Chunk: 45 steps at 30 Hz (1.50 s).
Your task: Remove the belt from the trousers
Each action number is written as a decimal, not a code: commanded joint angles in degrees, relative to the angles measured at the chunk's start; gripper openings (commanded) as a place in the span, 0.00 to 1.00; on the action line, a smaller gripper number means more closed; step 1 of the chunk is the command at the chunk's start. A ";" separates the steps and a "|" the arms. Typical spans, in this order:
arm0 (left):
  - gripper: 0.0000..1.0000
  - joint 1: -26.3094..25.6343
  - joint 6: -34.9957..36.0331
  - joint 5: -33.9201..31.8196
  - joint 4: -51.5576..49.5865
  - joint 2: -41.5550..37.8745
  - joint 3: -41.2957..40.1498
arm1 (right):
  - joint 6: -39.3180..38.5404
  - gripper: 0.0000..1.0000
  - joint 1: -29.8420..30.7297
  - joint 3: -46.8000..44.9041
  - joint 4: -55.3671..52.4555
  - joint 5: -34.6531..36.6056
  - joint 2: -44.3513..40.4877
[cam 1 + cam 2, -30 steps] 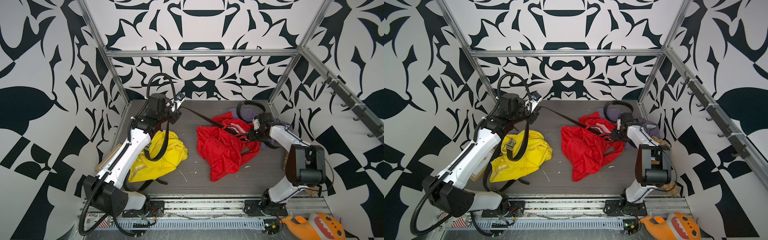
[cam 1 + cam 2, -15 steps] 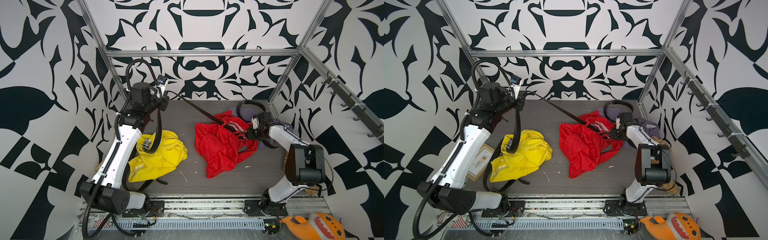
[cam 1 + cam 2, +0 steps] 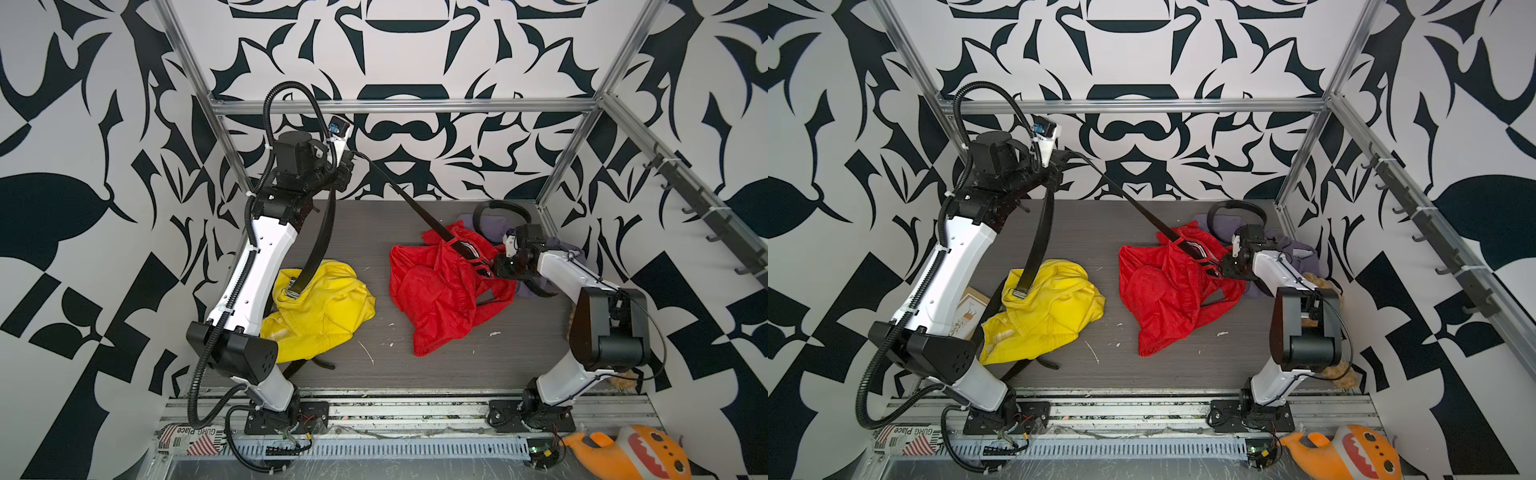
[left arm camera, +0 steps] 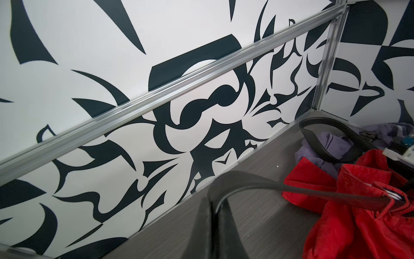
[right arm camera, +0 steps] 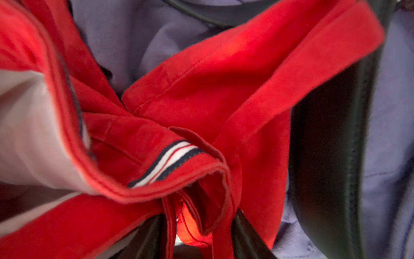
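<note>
Belt [image 3: 415,208]: a smooth black strap, threaded into the waistband of the red trousers [image 3: 436,299]. The trousers lie crumpled right of centre on the table [image 3: 374,241], which is grey with a wood grain.

The strap runs taut from the waistband up and left to the left claw [image 3: 348,165].
- Left claw: raised at far left by the back wall, jaws clamped tight on the strap.
- Buckle end [image 3: 293,293]: hangs slack from the claw, metal buckle over the yellow garment [image 3: 324,307]. Cannot tell if it touches.
- Left wrist view: the strap bends over the fingers [image 4: 201,228].

Right claw [image 3: 496,266]: low at the right edge of the trousers, jaws partly apart. In the right wrist view, bunched red cloth is pinched between the dark fingers [image 5: 145,237]. The cloth is soft and matte, and the waistband lining has navy and white stripes.

Far right: a purple garment [image 3: 494,226] with a second belt [image 3: 500,205] arching over it.
</note>
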 commanded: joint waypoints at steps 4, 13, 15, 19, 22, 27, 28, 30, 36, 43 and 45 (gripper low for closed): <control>0.00 3.42 -1.01 -9.52 18.48 -4.87 6.92 | -1.76 0.50 -3.58 -1.65 -4.74 15.21 3.08; 0.00 -5.37 -15.32 -5.66 23.79 -15.25 -25.17 | -1.41 0.51 -3.56 -1.83 -5.09 15.34 1.46; 0.00 -9.32 -15.78 -7.60 26.14 -17.21 -33.85 | -1.48 0.51 -3.54 -1.87 -5.18 15.32 1.43; 0.00 -13.60 -15.93 -9.24 25.95 -18.17 -43.86 | -1.67 0.51 -3.54 -2.00 -5.19 15.28 0.78; 0.00 -14.33 -16.18 -10.68 22.30 -17.78 -47.78 | -1.67 0.51 -3.46 -2.09 -4.91 15.06 0.41; 0.38 -14.33 -18.60 -11.70 15.19 -16.36 -51.63 | -1.57 0.51 -2.90 -2.10 -4.31 14.74 0.55; 0.58 -14.38 -19.51 -11.51 13.79 -16.22 -51.78 | -1.57 0.51 -2.81 -2.09 -4.28 14.78 0.58; 0.79 -15.16 -20.38 -12.23 10.91 -16.28 -50.84 | -1.56 0.51 -2.84 -2.20 -4.05 14.78 0.66; 0.99 -23.97 -16.38 -24.21 -2.48 -13.06 -32.26 | -1.61 0.51 -2.73 -2.27 -3.96 14.70 0.32; 0.99 -36.65 -2.40 -39.54 -11.94 1.87 -6.59 | -1.53 0.51 -2.50 -2.62 -3.49 14.00 0.40; 0.99 -37.27 0.94 -34.39 -13.15 6.02 -1.36 | -1.66 0.52 -2.49 -2.66 -3.34 13.83 0.49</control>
